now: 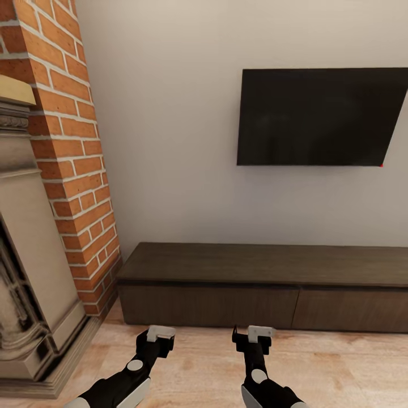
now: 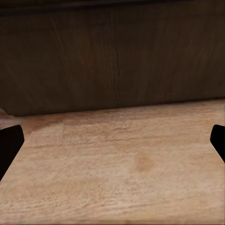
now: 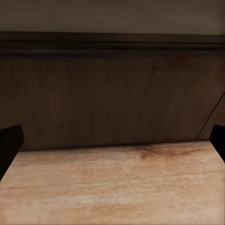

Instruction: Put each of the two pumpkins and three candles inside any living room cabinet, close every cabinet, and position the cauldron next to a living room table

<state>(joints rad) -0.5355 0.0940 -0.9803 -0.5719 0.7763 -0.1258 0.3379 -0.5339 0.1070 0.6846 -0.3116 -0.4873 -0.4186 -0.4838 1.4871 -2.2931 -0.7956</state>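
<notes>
Two shut drawer fronts face the cabinet [image 1: 266,283], contents hidden.

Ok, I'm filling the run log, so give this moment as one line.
cabinet: closed | left gripper: open, empty | right gripper: open, empty | both above floor, facing cabinet

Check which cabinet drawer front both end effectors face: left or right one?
The left drawer front of the cabinet, nearest the brick column. The left end effector and right end effector sit before it; the right front lies beyond.
</notes>
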